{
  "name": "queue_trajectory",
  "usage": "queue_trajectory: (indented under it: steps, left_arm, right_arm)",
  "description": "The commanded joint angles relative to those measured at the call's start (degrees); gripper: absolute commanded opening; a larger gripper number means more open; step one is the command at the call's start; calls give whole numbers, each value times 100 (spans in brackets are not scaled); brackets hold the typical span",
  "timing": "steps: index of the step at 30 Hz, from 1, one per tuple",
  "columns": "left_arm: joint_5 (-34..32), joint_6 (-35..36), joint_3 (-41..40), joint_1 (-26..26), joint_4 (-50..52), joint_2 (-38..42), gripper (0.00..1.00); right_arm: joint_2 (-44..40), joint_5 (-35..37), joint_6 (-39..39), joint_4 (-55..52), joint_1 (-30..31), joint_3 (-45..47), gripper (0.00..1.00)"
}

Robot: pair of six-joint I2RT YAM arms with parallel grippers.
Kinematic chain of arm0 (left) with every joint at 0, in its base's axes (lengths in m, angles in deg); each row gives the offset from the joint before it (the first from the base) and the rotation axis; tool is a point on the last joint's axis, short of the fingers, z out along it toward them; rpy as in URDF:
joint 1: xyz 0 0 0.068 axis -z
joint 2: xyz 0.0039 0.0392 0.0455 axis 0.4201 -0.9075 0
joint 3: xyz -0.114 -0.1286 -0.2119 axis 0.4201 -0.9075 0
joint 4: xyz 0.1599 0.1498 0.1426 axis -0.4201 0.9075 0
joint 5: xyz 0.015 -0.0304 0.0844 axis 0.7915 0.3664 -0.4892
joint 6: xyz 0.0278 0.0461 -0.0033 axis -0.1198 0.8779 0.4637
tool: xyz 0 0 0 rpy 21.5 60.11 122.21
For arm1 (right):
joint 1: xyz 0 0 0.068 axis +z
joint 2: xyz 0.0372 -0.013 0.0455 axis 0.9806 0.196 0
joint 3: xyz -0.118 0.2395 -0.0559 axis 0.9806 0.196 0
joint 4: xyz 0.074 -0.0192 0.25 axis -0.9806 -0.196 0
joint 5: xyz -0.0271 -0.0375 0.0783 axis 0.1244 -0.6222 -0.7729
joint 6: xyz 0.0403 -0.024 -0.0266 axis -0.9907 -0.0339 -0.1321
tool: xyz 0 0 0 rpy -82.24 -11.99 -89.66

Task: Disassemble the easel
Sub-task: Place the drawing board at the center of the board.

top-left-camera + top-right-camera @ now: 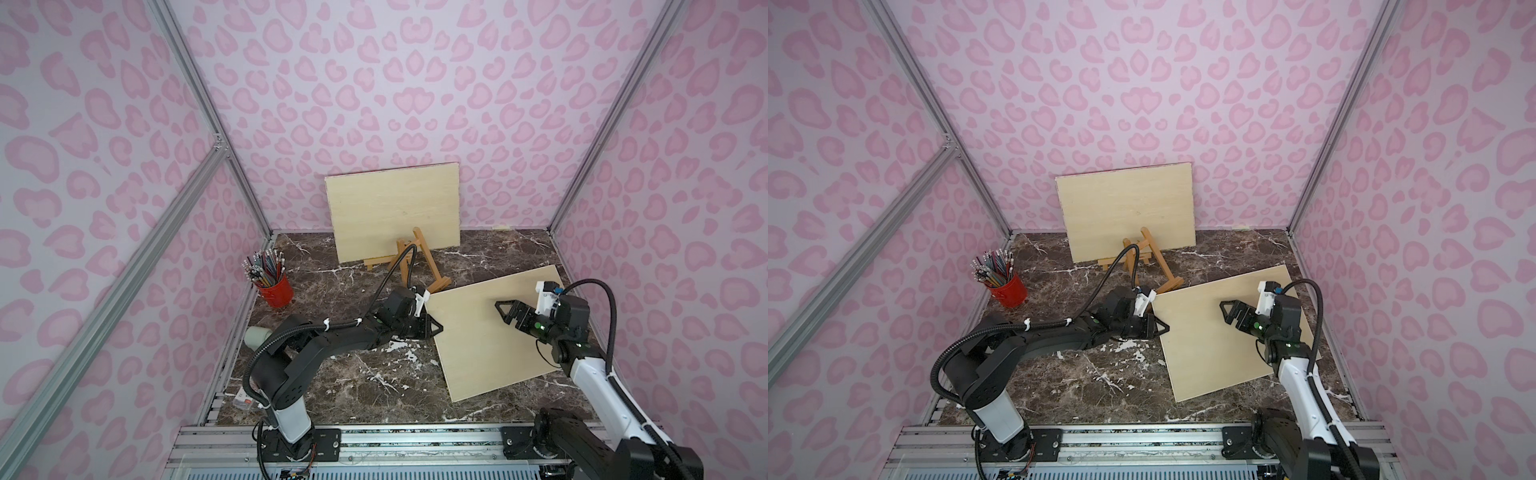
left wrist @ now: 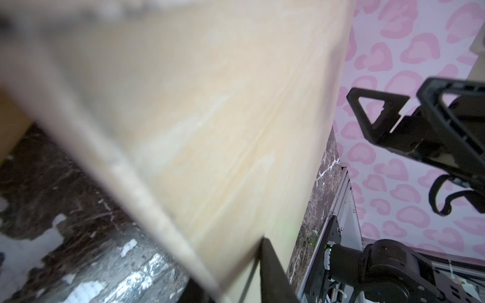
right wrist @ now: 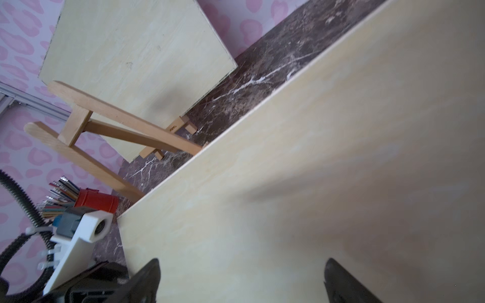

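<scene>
The small wooden easel (image 1: 415, 259) stands at the back centre of the table; the right wrist view shows the easel (image 3: 110, 123) too. A pale board (image 1: 395, 212) stands upright behind it, against the back wall. A second pale board (image 1: 494, 332) lies at the right of the table. My left gripper (image 1: 436, 326) is shut on this board's left edge, and in the left wrist view one finger (image 2: 273, 270) lies on top of the board (image 2: 210, 105). My right gripper (image 1: 505, 311) hovers open just above the board's middle, nothing between its fingers (image 3: 152, 272).
A red cup of pencils (image 1: 274, 286) stands at the left of the dark marble table (image 1: 353, 386). A grey cylinder (image 1: 257, 336) lies by the left wall, near my left arm. Metal rails run along the table's front and sides.
</scene>
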Motion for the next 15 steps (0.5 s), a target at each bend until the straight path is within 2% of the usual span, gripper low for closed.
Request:
queue_trajectory:
  steps: [1, 9, 15]
  left_arm:
    - [-1334, 637, 49, 1, 733, -125, 2]
    - [-1334, 637, 141, 16, 764, -276, 2]
    - [-1334, 637, 237, 19, 891, -292, 2]
  right_arm:
    - [528, 576, 368, 385, 14, -518, 98]
    - [2217, 1564, 889, 380, 549, -2290, 98]
    - [3610, 2135, 1400, -299, 876, -3821, 98]
